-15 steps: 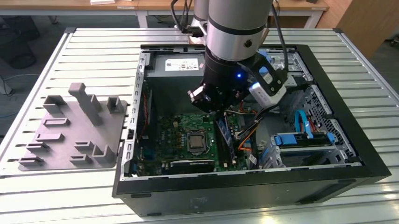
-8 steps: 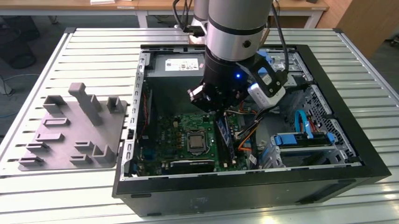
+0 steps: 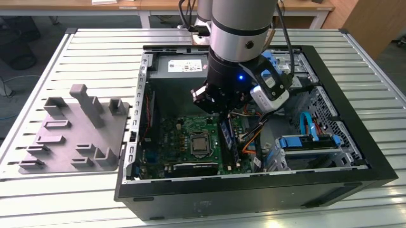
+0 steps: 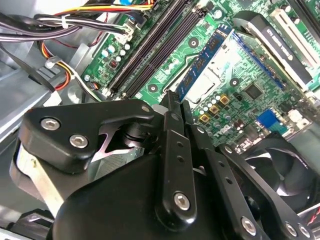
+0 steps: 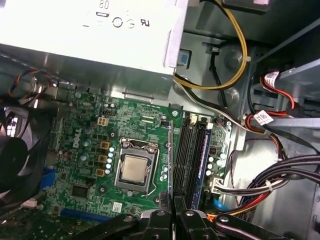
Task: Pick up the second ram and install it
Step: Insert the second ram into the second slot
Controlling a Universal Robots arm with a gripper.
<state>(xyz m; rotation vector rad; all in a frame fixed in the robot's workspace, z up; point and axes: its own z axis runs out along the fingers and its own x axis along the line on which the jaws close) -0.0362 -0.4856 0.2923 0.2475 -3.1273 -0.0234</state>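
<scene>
Gripping the second ram (image 5: 171, 160) by its upper edge, the claw (image 5: 172, 214) is clamped shut, holding it upright and parallel to the slots (image 5: 183, 150) along the motherboard's (image 5: 85, 131) cable-side edge, probably for straight seating.

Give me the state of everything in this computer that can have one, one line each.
Claw: shut on the memory stick.
Memory stick: held on edge over the board beside the slots, seemingly not seated yet.
Computer case: lying open, side cover off.
Processor socket: chip in place, no cooler over it.
Dark memory slots: empty.
</scene>
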